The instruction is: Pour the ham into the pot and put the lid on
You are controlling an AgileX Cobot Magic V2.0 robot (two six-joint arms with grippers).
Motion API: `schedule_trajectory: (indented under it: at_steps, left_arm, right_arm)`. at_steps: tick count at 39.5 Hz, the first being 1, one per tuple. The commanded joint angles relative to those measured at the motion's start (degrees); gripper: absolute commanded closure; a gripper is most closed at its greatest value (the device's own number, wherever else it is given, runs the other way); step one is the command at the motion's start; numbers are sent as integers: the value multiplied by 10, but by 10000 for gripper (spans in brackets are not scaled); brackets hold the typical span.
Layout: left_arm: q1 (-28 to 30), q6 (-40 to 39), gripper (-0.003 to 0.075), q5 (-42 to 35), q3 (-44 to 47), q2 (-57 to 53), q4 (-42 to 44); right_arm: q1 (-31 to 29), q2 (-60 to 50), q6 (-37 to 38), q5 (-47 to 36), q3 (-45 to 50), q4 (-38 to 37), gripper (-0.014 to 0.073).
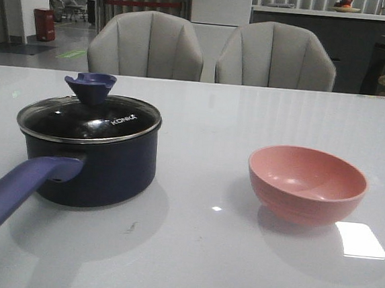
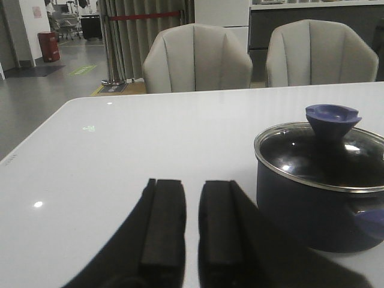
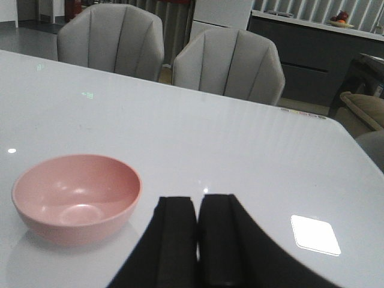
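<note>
Now both pincers are low over the desk and hold nothing, and the lid sits on the pot.

Left pincer (image 2: 192, 225) has its black fingers nearly together with a narrow gap, empty; right pincer (image 3: 197, 237) has its fingers pressed together, also empty. Just beside the left pincer stands the pot (image 1: 89, 169), dark navy and round, on the left part of the desk (image 1: 208, 118); its long purple-blue handle (image 1: 19, 193) points toward the robot and a little to the left. The lid (image 1: 90, 118) of dark glass with steel rim and blue flared knob (image 1: 89, 86) lies flat on it. Pink bowl (image 1: 307, 183), smooth and round, stands well apart on the right, inside looks empty. Ham is not visible. The desk is white and glossy; two grey padded chairs (image 1: 147, 46) stand behind it.
</note>
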Motion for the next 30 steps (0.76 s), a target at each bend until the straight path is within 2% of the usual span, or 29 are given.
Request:
schedule_trajectory:
  at_steps: [1, 3, 30]
  left_arm:
    - [1, 0, 568, -49, 12, -11, 0]
    - [1, 0, 568, -49, 12, -11, 0]
    - [1, 0, 568, -49, 12, -11, 0]
  right_arm:
    - [-5, -18, 5, -69, 18, -12, 428]
    - [-5, -28, 5, -50, 17, -10, 428]
    - [-5, -27, 5, -54, 17, -10, 428]
